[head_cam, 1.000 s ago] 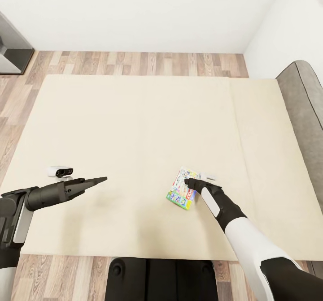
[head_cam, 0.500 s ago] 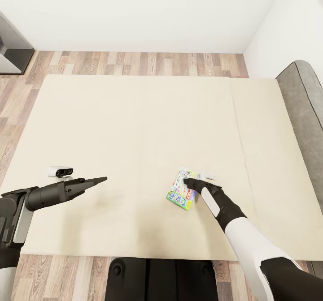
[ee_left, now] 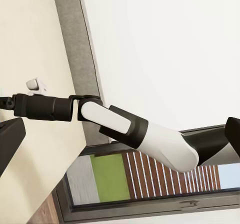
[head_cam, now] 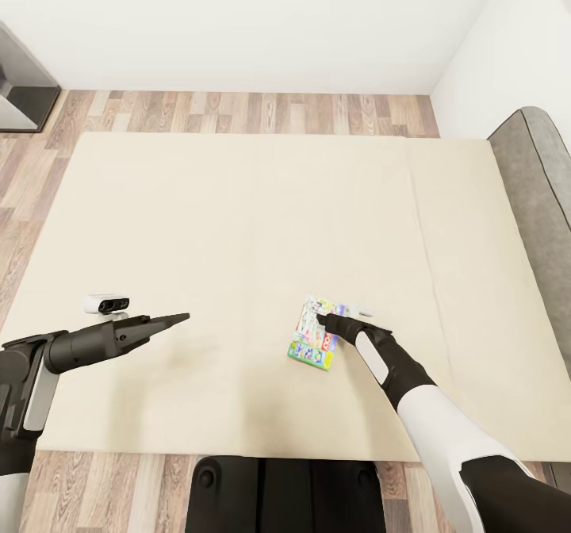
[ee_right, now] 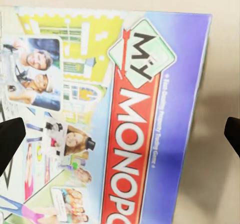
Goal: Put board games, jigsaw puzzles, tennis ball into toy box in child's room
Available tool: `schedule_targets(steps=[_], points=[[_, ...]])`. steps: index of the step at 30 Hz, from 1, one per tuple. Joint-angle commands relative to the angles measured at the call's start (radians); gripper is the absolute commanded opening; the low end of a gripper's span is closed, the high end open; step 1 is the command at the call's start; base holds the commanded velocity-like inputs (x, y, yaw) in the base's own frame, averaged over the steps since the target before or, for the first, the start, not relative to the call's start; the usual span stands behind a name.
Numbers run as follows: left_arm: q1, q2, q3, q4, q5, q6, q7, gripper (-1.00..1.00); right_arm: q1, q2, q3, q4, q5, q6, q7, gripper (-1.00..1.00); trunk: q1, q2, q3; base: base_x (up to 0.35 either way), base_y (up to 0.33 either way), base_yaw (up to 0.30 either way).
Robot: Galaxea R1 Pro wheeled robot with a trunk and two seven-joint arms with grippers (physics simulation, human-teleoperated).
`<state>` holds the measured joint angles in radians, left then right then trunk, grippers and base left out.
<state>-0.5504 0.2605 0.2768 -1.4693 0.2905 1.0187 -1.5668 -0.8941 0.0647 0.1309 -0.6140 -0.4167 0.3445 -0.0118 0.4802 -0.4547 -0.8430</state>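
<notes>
One board game, the colourful "My Monopoly" box [head_cam: 315, 333], lies flat on the beige mattress of the bed [head_cam: 198, 224], toward its near right part. My right gripper [head_cam: 321, 320] hovers over the box's far end. The right wrist view looks straight down on the Monopoly box [ee_right: 115, 124], and my right gripper [ee_right: 120, 134] is open, with dark fingertips [ee_right: 10, 139] at both frame edges. My left gripper [head_cam: 181, 318] hangs over bare mattress well to the left of the box, open, holding nothing. My right arm [ee_left: 125, 129] stretches across the left wrist view.
A grey padded headboard [head_cam: 539, 200] runs along the bed's right side. Wood-plank floor [head_cam: 238, 113] lies beyond the mattress below a white wall. A dark piece of furniture [head_cam: 20, 81] stands at the far left. My base sits at the near edge.
The Monopoly box has slid and turned slightly to the left on the mattress, and my right gripper moved left with it. The left arm has not moved.
</notes>
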Motion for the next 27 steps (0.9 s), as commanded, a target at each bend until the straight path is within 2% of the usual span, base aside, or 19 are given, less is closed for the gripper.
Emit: schedule_targets(steps=[1,27], points=[[0.000,0.000,0.000,0.000,-0.001,0.011,-0.004,1.00,0.000,0.000,0.001,-0.001,-0.003,0.004,0.000,1.00,0.000,-0.001,-0.001,0.000,0.000,0.000],[0.000,0.000,-0.001,0.000,-0.002,0.011,-0.004,1.00,0.000,0.001,0.002,-0.001,-0.002,0.004,0.001,1.00,0.000,-0.001,-0.001,0.000,0.000,0.000]])
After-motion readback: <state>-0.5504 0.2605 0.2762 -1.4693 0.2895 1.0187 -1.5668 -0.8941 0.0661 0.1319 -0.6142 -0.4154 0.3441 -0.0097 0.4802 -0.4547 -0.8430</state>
